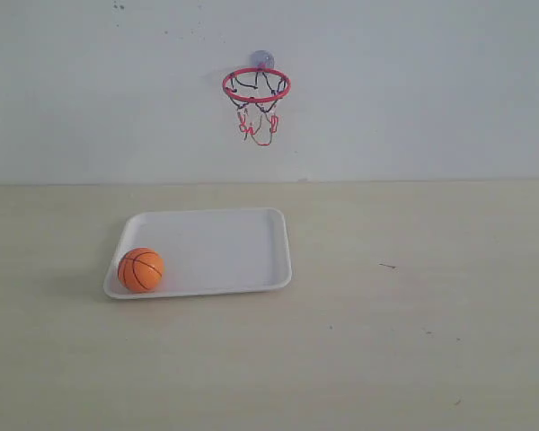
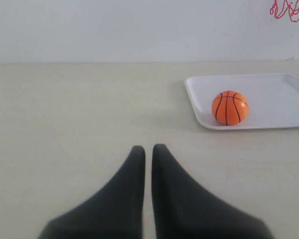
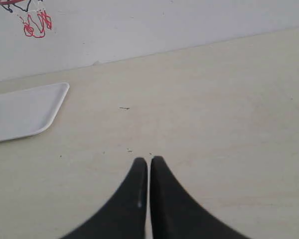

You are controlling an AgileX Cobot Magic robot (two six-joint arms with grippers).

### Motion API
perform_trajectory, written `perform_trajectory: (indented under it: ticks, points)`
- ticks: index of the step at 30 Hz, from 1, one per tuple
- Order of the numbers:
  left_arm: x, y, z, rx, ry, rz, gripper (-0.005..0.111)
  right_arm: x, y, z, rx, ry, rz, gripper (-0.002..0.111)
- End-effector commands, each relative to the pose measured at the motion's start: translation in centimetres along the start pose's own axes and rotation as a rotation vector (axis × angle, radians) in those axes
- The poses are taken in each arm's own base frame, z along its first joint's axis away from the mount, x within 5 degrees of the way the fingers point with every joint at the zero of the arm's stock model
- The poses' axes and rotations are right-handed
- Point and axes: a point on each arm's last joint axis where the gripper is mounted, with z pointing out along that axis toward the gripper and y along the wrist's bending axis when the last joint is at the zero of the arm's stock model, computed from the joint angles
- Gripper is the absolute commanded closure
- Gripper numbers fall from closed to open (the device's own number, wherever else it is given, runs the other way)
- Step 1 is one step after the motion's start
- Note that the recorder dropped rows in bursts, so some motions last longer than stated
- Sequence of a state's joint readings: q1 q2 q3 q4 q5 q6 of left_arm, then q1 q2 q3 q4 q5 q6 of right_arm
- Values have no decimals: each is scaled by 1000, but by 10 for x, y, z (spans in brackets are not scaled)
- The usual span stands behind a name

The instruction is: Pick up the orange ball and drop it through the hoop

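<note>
The orange ball (image 1: 140, 269) rests in the near left corner of a white tray (image 1: 242, 242); it shows in the left wrist view as the orange ball (image 2: 229, 107) on the tray (image 2: 279, 99). The hoop (image 1: 256, 86), red-ringed with a netted bottom, is stuck to the back wall above the tray. Its net (image 2: 287, 10) peeks into the left wrist view, and the net (image 3: 32, 22) shows in the right wrist view too. My left gripper (image 2: 148, 148) is shut and empty over bare table, well short of the ball. Shut and empty as well, my right gripper (image 3: 149, 160) hovers off to the tray's side. Neither arm appears in the exterior view.
The tray's corner (image 3: 35, 107) lies on a pale wooden table (image 1: 413, 314) that ends at a plain white wall (image 1: 413, 90). Small dark specks (image 1: 388, 266) mark the tabletop to the right of the tray.
</note>
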State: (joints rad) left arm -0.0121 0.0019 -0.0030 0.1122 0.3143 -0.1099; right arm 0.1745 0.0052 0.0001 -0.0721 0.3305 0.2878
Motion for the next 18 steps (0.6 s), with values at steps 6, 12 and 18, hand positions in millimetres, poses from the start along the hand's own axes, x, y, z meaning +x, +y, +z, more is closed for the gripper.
perform_trajectory:
  ticks: [6, 12, 18]
  points:
    - [1, -1, 0, 12, -3, -5, 103, -1, 0, 0, 3, -15, -11, 107]
    - [0, 0, 0, 3, -4, 50, 103, -1, 0, 0, 3, -16, -12, 107]
    - [0, 2, 0, -20, -6, 131, 103, -1, 0, 0, 3, -15, -12, 107]
